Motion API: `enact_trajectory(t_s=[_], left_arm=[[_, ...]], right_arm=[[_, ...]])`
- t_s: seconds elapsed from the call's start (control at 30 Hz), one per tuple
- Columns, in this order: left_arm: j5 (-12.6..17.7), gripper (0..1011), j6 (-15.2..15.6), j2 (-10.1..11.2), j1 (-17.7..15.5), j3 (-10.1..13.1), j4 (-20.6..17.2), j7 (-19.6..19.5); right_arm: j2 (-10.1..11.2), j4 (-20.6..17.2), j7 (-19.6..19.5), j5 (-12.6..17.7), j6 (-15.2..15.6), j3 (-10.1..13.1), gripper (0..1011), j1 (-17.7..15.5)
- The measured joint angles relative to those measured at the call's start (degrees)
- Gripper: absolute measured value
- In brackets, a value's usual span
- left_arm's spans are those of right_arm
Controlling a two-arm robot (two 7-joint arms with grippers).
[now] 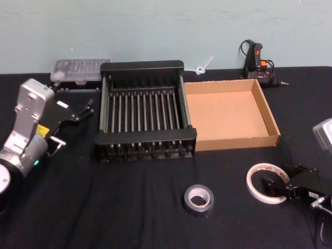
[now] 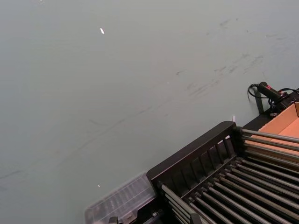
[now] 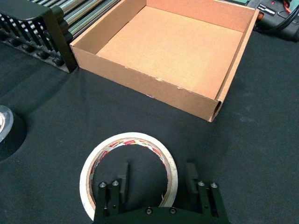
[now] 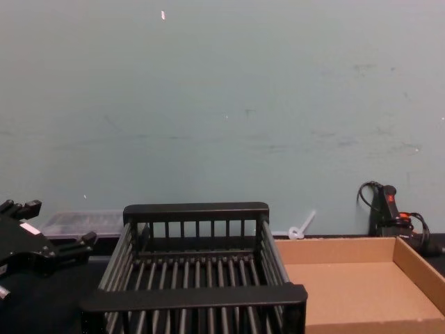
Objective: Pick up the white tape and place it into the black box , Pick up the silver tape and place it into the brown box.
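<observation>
Black cloth table (image 1: 155, 218) w/ pale grey-green wall behind. Landmark: the flat white tape roll w/ red print on its inner wall.

Right gripper (image 3: 157, 179) is down at the white roll, jaws apart: one finger inside the roll's hole, the other outside, so they straddle the roll's wall. Not clamped yet, judging by the gap on each side in the right wrist view. Roll lies flat on the cloth.

Grey-silver tape roll w/ dark outer side (image 1: 198, 199) lies flat, to the left of the white roll & slightly nearer the robot, well apart from it. Shallow brown cardboard box w/ low walls (image 1: 270, 118) sits beyond the white roll, nothing in it. Black slatted plastic crate (image 1: 142, 66) is beyond & left of the white roll, touching the cardboard box's left wall; also nothing in it.

Left gripper (image 1: 77, 113) hangs far left of the white roll, beside the crate's left side, fingers apart, holding nothing. Looks parked.

Progress: nothing placed yet. 1st pick is at the pre-grasp stage. Left: close on white roll, lift, drop in crate; then silver roll → cardboard box.
</observation>
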Motion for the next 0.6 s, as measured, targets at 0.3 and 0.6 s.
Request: enact_trajectory(t_s=[0.3,0.6], left_arm=[[0.0,1001,0.0,0.0,0.0,0.0,0.0,0.0],[0.0,1001,0.0,0.0,0.0,0.0,0.0,0.0]], right_arm=[[0.0,0.0,0.0,0.0,0.0,0.0,512,0.0],[0.0,0.0,-0.1,0.1,0.0,0.0,228,0.0]])
